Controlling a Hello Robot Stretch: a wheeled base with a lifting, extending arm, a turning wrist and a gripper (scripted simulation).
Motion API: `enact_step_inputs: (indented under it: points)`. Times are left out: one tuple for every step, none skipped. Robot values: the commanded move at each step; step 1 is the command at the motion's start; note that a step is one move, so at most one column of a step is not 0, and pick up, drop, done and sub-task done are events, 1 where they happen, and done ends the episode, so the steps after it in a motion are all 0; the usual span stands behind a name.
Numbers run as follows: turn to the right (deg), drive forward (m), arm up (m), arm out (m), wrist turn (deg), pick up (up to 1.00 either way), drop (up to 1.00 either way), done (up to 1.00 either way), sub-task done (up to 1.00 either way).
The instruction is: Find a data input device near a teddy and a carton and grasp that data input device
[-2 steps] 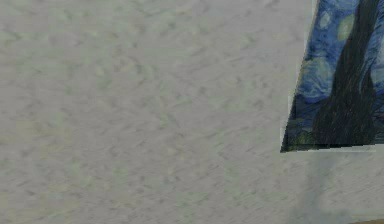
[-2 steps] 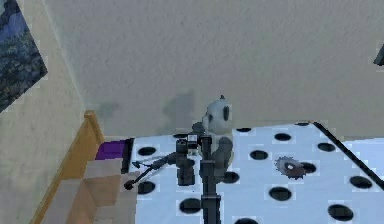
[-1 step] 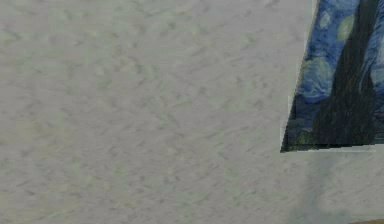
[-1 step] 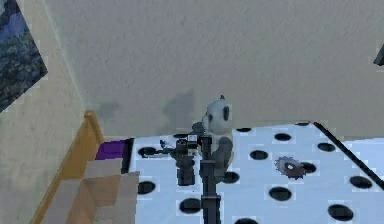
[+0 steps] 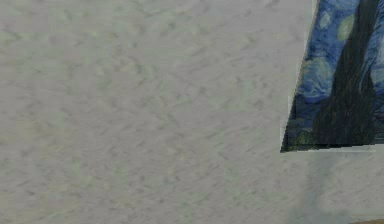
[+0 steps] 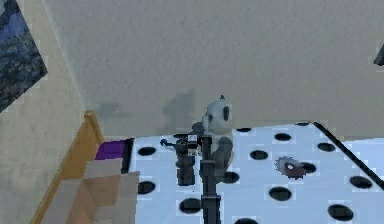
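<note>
1. Wall: I see a plain beige textured surface across the forward view. In the arm side view, it also runs behind the bed.
2. Bed: its white cover has black dots. A wooden frame borders it on the arm side view's left.
3. Painting: a dark blue swirled canvas hangs on the wall at the forward view's right edge.
4. Carton: a tan box sits at the lower left, against the wooden frame.
5. Arm: the dark bar rises from the bottom edge over the bed.
6. Teddy: white and grey, it sits upright on the bed just beyond the arm's far end.
7. Gripper: it lies just left of the teddy, with the dotted cover behind it. I cannot tell whether it holds anything.
8. Purple flat item: it lies beside the carton.
9. Small dark round item: it lies on the cover right of the teddy.
10. Data input device: I cannot tell which item, if either, it is.
</note>
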Motion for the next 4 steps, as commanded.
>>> enact_step_inputs:
  points:
    - [0.0, 0.0, -0.3, 0.0, 0.0, 0.0, 0.0, 0.0, 0.0]
    - [0.0, 0.0, 0.0, 0.0, 0.0, 1.0, 0.0, 0.0, 0.0]
    - [0.0, 0.0, 0.1, 0.0, 0.0, 0.0, 0.0, 0.0, 0.0]
    - [0.0, 0.0, 0.0, 0.0, 0.0, 0.0, 0.0, 1.0, 0.0]
